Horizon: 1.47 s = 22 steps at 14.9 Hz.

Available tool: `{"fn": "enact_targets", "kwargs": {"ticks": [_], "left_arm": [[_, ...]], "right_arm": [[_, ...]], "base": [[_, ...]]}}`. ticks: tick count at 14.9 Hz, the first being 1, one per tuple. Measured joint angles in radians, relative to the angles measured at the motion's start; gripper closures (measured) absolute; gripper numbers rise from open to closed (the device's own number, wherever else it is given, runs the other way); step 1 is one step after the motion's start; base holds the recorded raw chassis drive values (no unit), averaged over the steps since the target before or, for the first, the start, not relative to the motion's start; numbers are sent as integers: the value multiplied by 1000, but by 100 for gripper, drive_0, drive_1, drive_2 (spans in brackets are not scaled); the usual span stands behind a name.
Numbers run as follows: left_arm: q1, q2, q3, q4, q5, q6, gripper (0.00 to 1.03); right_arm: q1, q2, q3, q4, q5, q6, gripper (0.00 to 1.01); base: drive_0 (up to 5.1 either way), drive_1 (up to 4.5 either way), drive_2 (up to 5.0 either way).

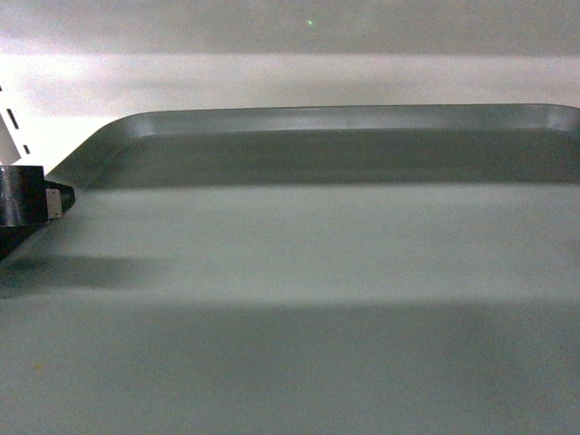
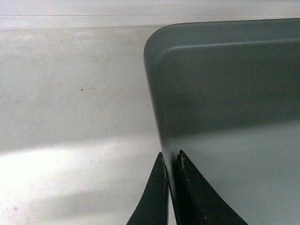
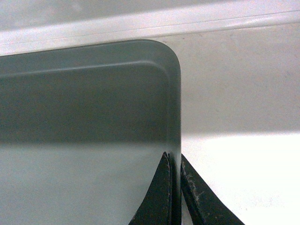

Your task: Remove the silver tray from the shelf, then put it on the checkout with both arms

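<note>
On white shelf — silver tray (no writing), rims pinched by left gripper, right gripper.

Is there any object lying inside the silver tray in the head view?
No, the silver tray shows only its bare grey floor and low rim, with a shadow band across it.

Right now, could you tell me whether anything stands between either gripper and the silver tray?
Nothing does. The left gripper is closed on the silver tray's left rim, and the right gripper on its right rim. The tray's surface looks bare; the checkout is not in view.
</note>
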Motion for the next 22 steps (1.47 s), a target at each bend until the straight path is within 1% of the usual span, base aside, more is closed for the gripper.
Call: {"fn": "enact_targets", "kwargs": {"ticks": [22], "left_arm": [[3, -7, 4, -4, 0, 13, 99]], "right_arm": [[5, -11, 3, -3, 4, -1, 98]], "base": [[3, -407, 414]]}}
